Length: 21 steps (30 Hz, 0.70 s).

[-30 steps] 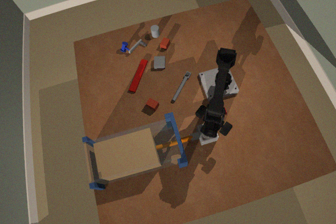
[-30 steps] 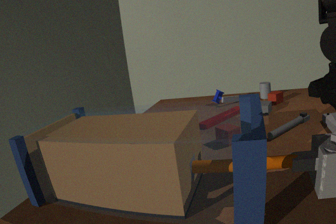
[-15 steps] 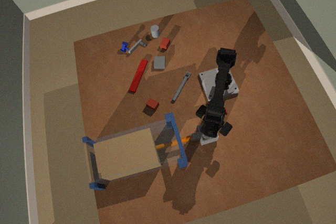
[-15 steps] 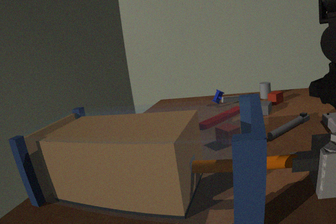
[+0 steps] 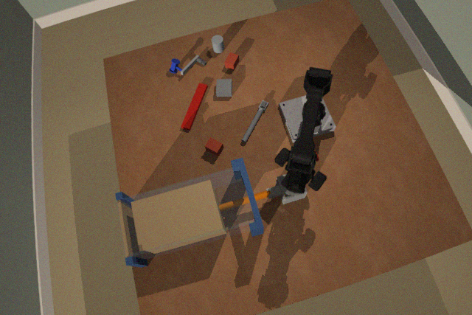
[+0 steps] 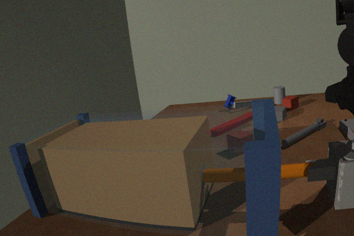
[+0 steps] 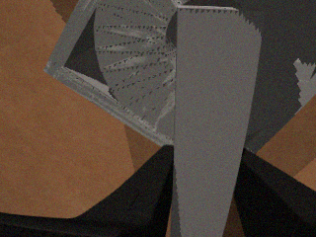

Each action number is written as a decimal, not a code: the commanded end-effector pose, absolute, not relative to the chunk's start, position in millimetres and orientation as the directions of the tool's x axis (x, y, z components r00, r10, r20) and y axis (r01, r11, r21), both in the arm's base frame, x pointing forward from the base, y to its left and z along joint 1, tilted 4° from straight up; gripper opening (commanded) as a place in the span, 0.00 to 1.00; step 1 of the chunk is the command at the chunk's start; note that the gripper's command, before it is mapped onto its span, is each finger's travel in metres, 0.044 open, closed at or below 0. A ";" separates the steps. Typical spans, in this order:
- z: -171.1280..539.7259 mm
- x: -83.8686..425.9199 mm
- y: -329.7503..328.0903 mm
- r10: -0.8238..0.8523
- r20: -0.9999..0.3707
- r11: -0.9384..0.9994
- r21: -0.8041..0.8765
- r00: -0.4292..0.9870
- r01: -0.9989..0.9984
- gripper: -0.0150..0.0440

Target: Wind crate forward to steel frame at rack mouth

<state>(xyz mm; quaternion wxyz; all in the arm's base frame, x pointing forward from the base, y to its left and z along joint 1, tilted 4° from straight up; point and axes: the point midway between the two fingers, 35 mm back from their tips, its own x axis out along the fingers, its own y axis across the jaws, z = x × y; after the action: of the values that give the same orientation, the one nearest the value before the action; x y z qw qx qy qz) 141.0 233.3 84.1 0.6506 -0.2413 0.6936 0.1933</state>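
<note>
The tan crate (image 5: 175, 216) (image 6: 120, 182) sits flat in the clear-panelled cubby. Its front stands apart from the blue frame (image 5: 248, 198) (image 6: 262, 190) at the mouth. An orange strap (image 5: 262, 196) (image 6: 294, 170) runs from the crate under that frame to the grey winch (image 5: 294, 197) (image 6: 345, 189) (image 7: 133, 64). My gripper (image 7: 201, 155) is shut on a flat grey bar (image 7: 217, 74), which reaches over the winch drum in the wrist view. The arm hides bar and fingertips in the top view. Whether a key sits in the winch hole is hidden.
A grey rod (image 5: 252, 125) (image 6: 302, 134), dark red block (image 5: 214, 146), red bar (image 5: 194, 107) and grey block (image 5: 223, 88) lie beyond the cubby. Farther back are an orange-red block (image 5: 231, 60), grey cylinder (image 5: 217, 44), bent grey tool (image 5: 189, 65) and blue spool-shaped piece (image 5: 174, 66).
</note>
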 end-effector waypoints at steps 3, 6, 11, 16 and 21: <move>80.0 140.3 234.5 -0.082 -0.996 0.827 -0.044 -0.043 -0.561 0.25; 80.0 140.3 234.5 -0.082 -0.996 0.827 -0.044 -0.043 -0.561 0.25; 80.0 140.2 234.7 -0.082 -0.996 0.830 -0.044 -0.043 -0.556 0.25; 79.9 139.2 236.0 -0.079 -0.996 0.851 -0.044 -0.044 -0.524 0.25; 79.9 139.2 236.0 -0.079 -0.996 0.851 -0.044 -0.044 -0.524 0.25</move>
<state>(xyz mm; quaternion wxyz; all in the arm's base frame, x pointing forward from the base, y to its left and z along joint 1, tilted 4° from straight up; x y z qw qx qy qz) 140.2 234.8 84.0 0.6582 -0.2201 0.6986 0.1739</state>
